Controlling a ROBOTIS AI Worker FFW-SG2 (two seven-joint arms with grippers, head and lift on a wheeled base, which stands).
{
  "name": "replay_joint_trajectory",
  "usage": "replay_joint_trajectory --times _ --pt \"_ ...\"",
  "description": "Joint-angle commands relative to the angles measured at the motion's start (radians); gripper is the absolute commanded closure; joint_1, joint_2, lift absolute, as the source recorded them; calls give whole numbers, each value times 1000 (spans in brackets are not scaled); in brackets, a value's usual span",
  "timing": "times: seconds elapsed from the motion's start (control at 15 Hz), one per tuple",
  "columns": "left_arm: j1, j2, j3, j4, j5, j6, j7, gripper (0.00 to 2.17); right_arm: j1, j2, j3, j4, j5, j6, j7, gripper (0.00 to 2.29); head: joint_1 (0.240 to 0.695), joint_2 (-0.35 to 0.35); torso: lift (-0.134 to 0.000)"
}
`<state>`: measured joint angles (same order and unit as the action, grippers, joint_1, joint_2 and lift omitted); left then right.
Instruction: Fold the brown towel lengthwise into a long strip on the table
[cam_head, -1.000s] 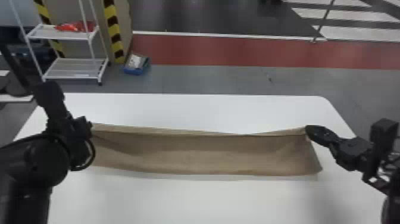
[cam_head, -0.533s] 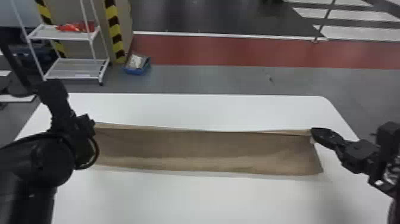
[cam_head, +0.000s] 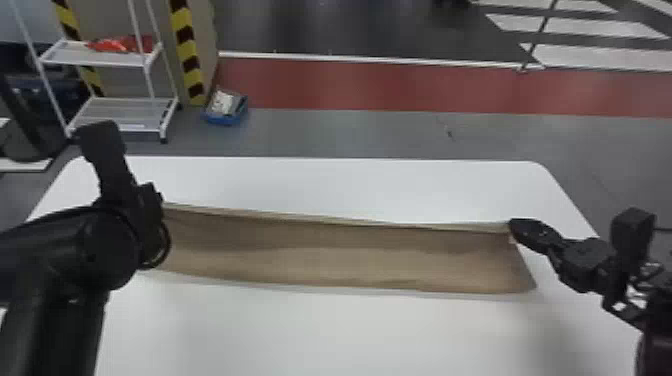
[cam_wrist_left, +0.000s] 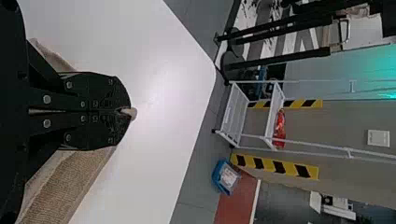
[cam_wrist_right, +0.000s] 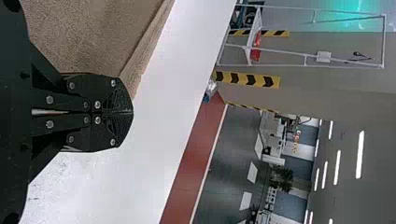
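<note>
The brown towel (cam_head: 340, 255) lies as a long strip across the white table, its far edge doubled and slightly raised. At its left end is my left gripper (cam_head: 154, 215), with the fingertips hidden by the wrist. In the left wrist view my left gripper (cam_wrist_left: 125, 112) is shut, a bit of towel (cam_wrist_left: 132, 113) poking out between its tips. My right gripper (cam_head: 514, 226) meets the far right corner of the strip. In the right wrist view my right gripper (cam_wrist_right: 130, 112) is shut at the folded edge of the towel (cam_wrist_right: 93, 37).
White table surface (cam_head: 350, 335) extends in front of the strip and behind it. Beyond the table stand a white wire shelf (cam_head: 122, 117) with red items and a blue box (cam_head: 225, 112) on the floor.
My left gripper has shifted slightly right. My right gripper moved a little right, then back left, with the towel's far right corner following it. The far edge is straighter than a second ago.
</note>
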<state>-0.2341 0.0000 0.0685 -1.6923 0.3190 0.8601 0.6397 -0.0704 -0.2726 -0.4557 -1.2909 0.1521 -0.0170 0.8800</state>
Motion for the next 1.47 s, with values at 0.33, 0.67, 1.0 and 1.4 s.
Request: replay_joint_trajectory --times 0.33,0.67,1.0,1.4 --pt "-33 -3 -24 112 -95 -97 -49 353 -49 -36 77 114 6 -76 -44 1399 695 -89 -117" --pt "13 9 -26 123 -244 -158 -170 33 -65 -42 107 165 12 -137 -79 323 695 -75 -117" --pt "113 100 -12 149 -313 -612 -213 36 -52 -37 114 166 12 -152 -92 93 695 -36 -117" --pt "125 138 5 209 -331 -634 -213 36 -31 -34 112 154 9 -152 -92 97 695 11 -117"
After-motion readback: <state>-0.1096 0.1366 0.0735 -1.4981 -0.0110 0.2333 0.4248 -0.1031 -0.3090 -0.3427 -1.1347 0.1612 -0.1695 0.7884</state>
